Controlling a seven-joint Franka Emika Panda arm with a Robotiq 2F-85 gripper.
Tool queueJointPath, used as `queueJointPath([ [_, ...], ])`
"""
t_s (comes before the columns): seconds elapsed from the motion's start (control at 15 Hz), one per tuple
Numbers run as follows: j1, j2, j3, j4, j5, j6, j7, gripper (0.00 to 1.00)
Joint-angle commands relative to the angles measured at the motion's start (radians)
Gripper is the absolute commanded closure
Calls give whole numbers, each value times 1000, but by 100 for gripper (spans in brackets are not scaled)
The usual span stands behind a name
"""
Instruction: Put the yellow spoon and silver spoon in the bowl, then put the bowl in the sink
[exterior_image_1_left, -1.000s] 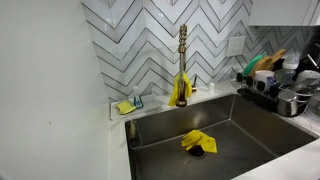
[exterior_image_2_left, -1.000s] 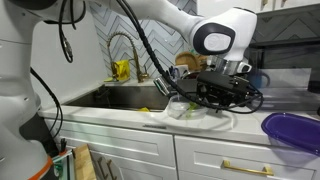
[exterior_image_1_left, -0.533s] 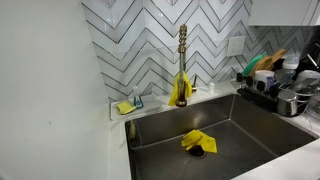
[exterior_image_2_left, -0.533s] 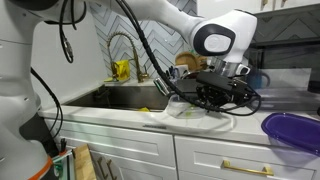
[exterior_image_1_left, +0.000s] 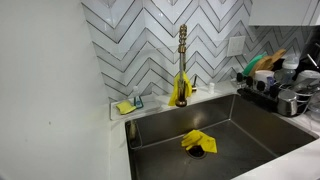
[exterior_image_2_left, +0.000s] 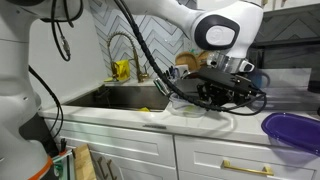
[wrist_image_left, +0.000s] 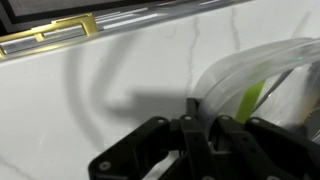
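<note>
A home kitchen: steel sink (exterior_image_1_left: 250, 128), brass faucet (exterior_image_1_left: 182, 58), chevron-tiled backsplash (exterior_image_1_left: 140, 40), loaded dish rack (exterior_image_1_left: 266, 92), white cabinets (exterior_image_2_left: 130, 150).

**Arm** (exterior_image_2_left: 150, 12): single, white. In an exterior view it enters from the upper left and reaches across to the right. Its last large joint (exterior_image_2_left: 218, 32) is the highest point at that end.

**Base column** (exterior_image_2_left: 18, 95): white and upright at the left edge.

**Cabling** (exterior_image_2_left: 140, 55): a black bundle hangs along the arm and down to the wrist.

**Wrist:** bent downward from the large joint. It carries the black gripper (exterior_image_2_left: 203, 96) low, pointing mostly downward.

**Gripper state, wrist view:** the jaws are drawn nearly together. The dark fingertips (wrist_image_left: 188, 108) are closed on the near rim of the bowl (wrist_image_left: 255, 68). The pad surfaces are too blurred to assess.
</note>
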Motion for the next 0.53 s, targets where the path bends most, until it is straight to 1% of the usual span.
queueJointPath([
  [0.0, 9, -67, -2, -47, -36, -17, -6, 98],
  [0.13, 21, -88, 1, -52, -69, -32, -20, 98],
  [0.47, 53, -138, 0, -61, -177, -116, -66, 98],
])
